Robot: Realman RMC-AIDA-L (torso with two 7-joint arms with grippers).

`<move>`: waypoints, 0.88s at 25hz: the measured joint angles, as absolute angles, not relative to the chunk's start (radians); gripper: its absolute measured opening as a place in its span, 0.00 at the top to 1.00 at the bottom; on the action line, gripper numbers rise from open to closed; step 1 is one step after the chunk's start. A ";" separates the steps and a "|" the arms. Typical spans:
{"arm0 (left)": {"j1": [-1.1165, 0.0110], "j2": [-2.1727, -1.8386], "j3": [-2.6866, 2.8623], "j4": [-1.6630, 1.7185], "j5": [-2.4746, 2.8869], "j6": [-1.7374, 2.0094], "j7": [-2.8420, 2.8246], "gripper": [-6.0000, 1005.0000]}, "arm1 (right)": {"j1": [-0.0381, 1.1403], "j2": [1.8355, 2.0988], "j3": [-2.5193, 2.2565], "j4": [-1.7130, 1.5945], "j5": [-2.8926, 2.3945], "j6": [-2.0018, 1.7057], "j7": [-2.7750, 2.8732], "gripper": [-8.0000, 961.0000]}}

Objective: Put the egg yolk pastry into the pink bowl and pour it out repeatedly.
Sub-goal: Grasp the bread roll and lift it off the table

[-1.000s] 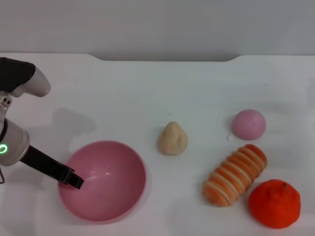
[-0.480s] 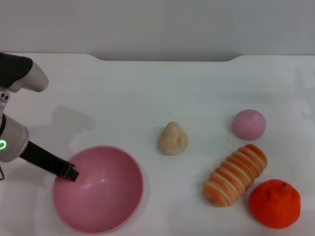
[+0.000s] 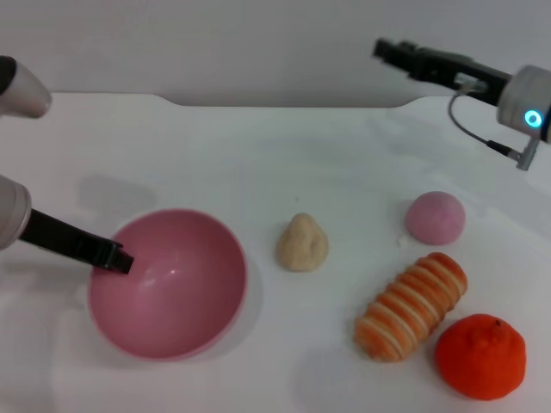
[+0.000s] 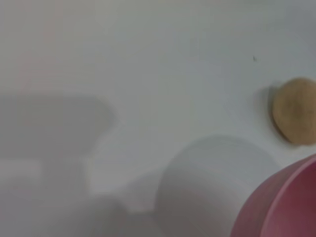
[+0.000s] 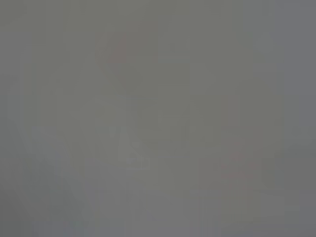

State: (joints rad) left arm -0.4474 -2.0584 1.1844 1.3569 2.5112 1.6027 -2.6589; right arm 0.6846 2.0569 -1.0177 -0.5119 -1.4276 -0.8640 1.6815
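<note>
1. Left gripper (image 3: 119, 258) at the near-left of the white table (image 3: 258, 155), reaching in from the left edge of the head view on a dark, slim finger section.
2. Pinches the left rim of the pink bowl (image 3: 185, 292), claw pressed together on the wall with the dark tip lying just over the rim and inside.
3. Bowl opening turned upward and slightly toward the camera, glossy inside bare, with a soft shadow on the table around its underside.
4. Same bowl seen in the left wrist view as a pink curved wall (image 4: 291, 202) at one corner, with a grey rounded shadow beside it on the table.
5. Egg yolk pastry (image 3: 301, 243) out on the table, upright on its base, just right of the bowl but apart from it, touching nothing; seen also in the left wrist view (image 4: 295, 117) beyond the bowl's rim.
6. Right gripper (image 3: 392, 53) high over the far right edge of the table, pointing left, well apart from every item; cannot tell whether its claw is spread or closed.
7. To the right of the pastry: a small pink ball (image 3: 435, 217), nearer the camera an orange-and-cream striped roll (image 3: 411, 306) lying tilted, and an orange (image 3: 480, 356) just beside the roll's near end.
</note>
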 joint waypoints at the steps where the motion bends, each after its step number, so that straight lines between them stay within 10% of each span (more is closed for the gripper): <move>1: -0.446 -2.058 1.176 1.357 2.509 1.599 -2.659 0.99 | 0.688 2.056 -1.028 -0.571 -1.554 -0.879 1.802 0.47; 9: -0.439 -2.058 1.155 1.358 2.506 1.555 -2.665 0.99 | 0.843 2.023 -1.027 -0.780 -2.308 -1.270 2.493 0.47; 22: -0.441 -2.060 1.165 1.358 2.506 1.537 -2.669 1.00 | 0.934 2.082 -1.230 -0.699 -2.398 -1.229 2.552 0.47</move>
State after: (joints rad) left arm -0.4411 -2.0600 1.1651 1.3584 2.5064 1.5373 -2.6690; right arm 0.9340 2.0819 -1.2298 -0.6994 -2.3981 -1.2289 2.5524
